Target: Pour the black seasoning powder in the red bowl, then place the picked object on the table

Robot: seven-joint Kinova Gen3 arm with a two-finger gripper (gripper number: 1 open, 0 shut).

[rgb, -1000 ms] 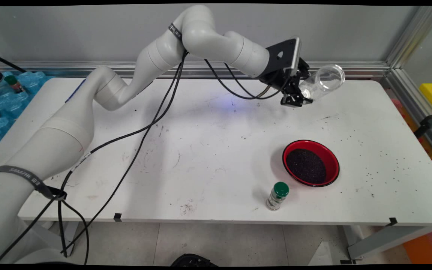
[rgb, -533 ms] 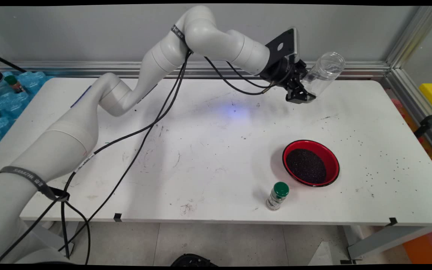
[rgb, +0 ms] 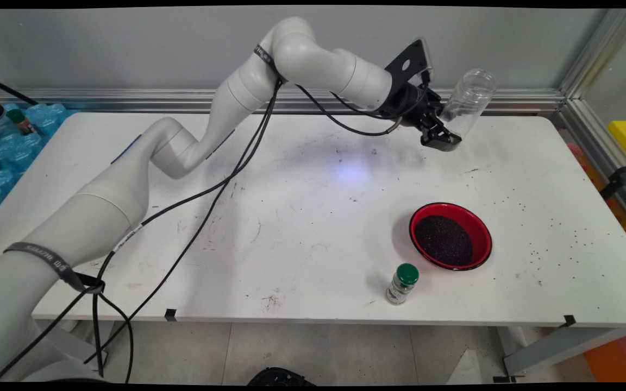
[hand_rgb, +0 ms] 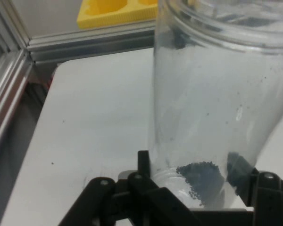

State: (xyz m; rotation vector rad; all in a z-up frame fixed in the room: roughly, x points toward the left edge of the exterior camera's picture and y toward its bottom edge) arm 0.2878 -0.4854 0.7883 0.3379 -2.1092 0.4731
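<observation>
The gripper (rgb: 443,136) is clamped on a clear jar (rgb: 468,103), tilted nearly upright above the table's (rgb: 291,228) far right, a few dark grains left inside, while the red bowl (rgb: 450,237) sits partly filled

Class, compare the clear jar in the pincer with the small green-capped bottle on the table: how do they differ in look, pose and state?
The clear jar is larger and has no lid; the green-capped bottle is small and capped. The pincer holds the jar tilted above the table; the bottle stands upright on it beside the red bowl. The jar holds only a few dark grains at its base; the bottle's contents cannot be made out. Both are see-through containers.
</observation>
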